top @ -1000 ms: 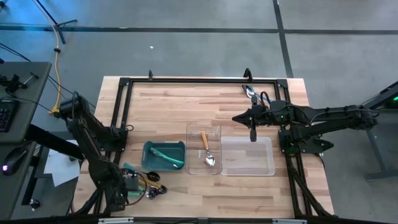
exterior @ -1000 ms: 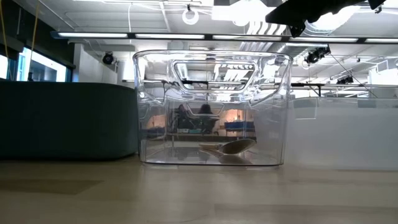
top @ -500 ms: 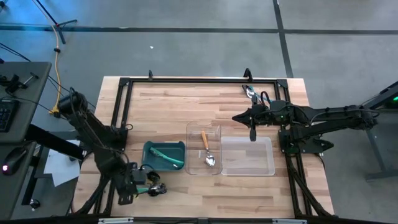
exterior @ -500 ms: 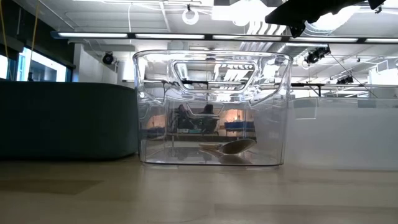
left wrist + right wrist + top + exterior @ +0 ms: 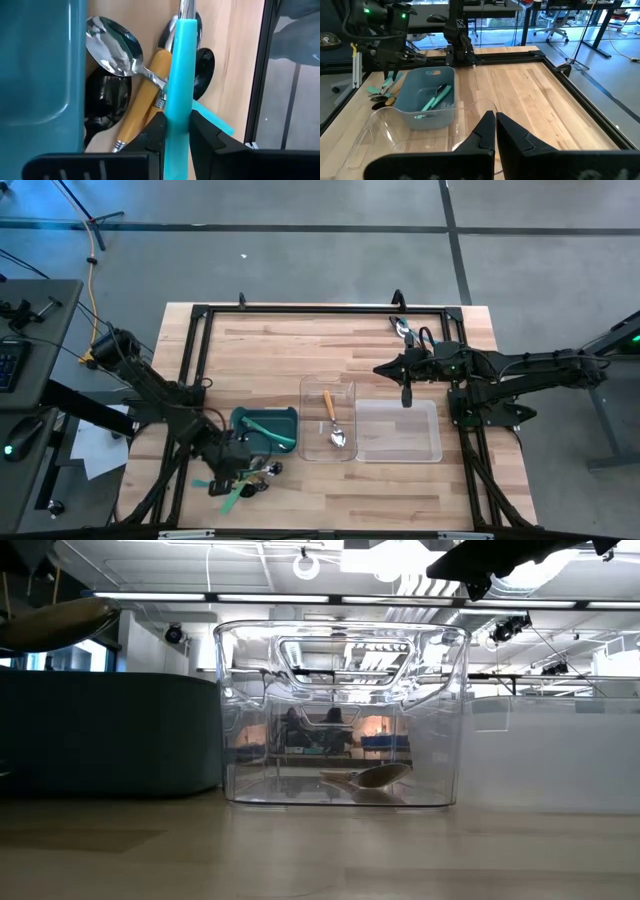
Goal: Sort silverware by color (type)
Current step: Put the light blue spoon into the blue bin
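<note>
Left wrist view: left end effector (image 5: pixel 176 131) clamps teal-handled spoon (image 5: pixel 179 75).

Wood table (image 5: pixel 270 340) w/ black frame (image 5: pixel 300 310) round its edges. On it, in a row: teal bin (image 5: pixel 264 430), clear tray (image 5: pixel 328 420), 2nd clear tray (image 5: pixel 398 430). Loose cutlery pile (image 5: pixel 255 477) just in front of bin; more utensils (image 5: pixel 404 329) at far right corner.
</note>
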Tool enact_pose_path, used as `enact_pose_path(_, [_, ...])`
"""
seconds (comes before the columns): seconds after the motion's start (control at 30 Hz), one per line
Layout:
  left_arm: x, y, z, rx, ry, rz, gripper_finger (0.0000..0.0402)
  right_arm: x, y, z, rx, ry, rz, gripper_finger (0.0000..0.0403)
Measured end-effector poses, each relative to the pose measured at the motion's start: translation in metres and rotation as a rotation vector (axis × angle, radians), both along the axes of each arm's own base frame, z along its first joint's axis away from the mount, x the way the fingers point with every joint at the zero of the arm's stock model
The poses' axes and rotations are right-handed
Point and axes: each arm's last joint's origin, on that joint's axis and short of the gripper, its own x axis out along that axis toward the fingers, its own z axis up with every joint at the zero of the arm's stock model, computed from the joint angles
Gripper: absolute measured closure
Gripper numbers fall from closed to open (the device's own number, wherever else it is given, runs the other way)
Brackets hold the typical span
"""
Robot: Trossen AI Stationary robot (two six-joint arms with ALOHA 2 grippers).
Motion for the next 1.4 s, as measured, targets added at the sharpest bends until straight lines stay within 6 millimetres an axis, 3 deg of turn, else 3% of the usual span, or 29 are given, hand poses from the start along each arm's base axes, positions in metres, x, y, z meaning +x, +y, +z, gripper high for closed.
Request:
enact_pose_path(0.33, [0.001, -0.002, 0.002, -0.022, -0.022, -0.005, 0.0361, 0.0, 0.0, 0.0, 0.0, 0.002, 0.0, 0.0403])
enact_pose_path(0.43, [0.001, -0.002, 0.016, -0.066, -0.085, -0.026, 0.0361, 0.0, 0.0, 0.0, 0.0, 0.002, 0.0, 0.0403])
enact_pose_path(0.53, [-0.001, 0.004, 0.041, -0.12, -0.181, -0.029, 0.0361, 0.0, 0.0, 0.0, 0.0, 0.002, 0.0, 0.0403])
enact_pose_path(0.77, [0.01, 0.056, 0.113, 0.016, -0.692, 0.292, 0.0361, 0.0, 0.0, 0.002, 0.043, -0.021, -0.006, 0.0403])
enact_pose_path(0.93, [0.021, 0.104, 0.147, 0.187, -1.004, 0.405, 0.0361, 0.002, 0.0, 0.009, 0.111, -0.112, -0.016, 0.0403])
enact_pose_path(1.07, [0.031, 0.131, 0.158, 0.264, -1.121, 0.364, 0.0361, 0.003, 0.0, 0.017, 0.12, -0.191, -0.013, 0.0403])
enact_pose_path(1.2, [0.045, 0.15, 0.156, 0.33, -1.146, 0.329, 0.0361, 0.003, 0.001, 0.024, 0.123, -0.259, 0.001, 0.0403])
enact_pose_path(1.4, [0.066, 0.158, 0.154, 0.348, -1.22, 0.334, 0.0361, 0.015, 0.001, 0.025, 0.146, -0.32, 0.012, 0.0403])
